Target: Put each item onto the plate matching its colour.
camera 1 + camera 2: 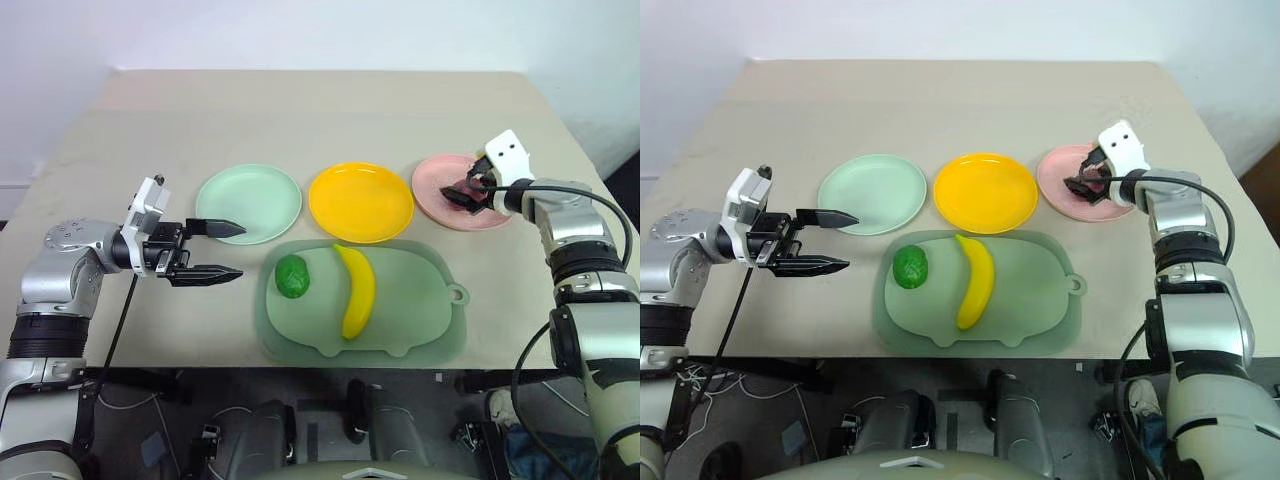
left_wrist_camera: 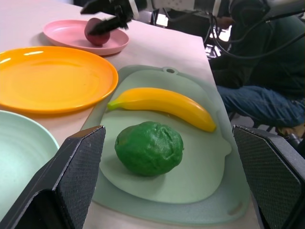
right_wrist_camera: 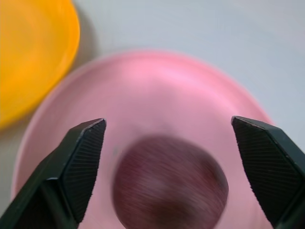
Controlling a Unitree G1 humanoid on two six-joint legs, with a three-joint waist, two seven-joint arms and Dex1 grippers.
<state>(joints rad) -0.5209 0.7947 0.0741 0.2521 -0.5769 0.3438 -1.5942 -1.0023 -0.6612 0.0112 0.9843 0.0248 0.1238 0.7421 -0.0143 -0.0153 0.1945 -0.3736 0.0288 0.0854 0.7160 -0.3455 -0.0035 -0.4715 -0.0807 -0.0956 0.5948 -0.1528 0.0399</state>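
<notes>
A dark red-maroon round fruit [image 3: 169,183] lies on the pink plate [image 1: 436,180] at the right of the row. My right gripper [image 1: 463,192] is open around the fruit, with a gap on each side of it. The yellow banana [image 1: 357,290] and the bumpy green fruit [image 1: 292,276] lie side by side on the pale green pig-shaped board [image 1: 425,325]. Behind the board stand the yellow plate [image 1: 360,202] and the mint green plate [image 1: 248,203], both bare. My left gripper [image 1: 241,250] hovers open to the left of the board, pointing toward the green fruit, holding nothing.
The three plates stand in a row across the middle of the beige table [image 1: 300,110], with the board in front of them near the table's front edge. Open tabletop lies behind the plates. A black cable [image 1: 590,195] loops over my right forearm.
</notes>
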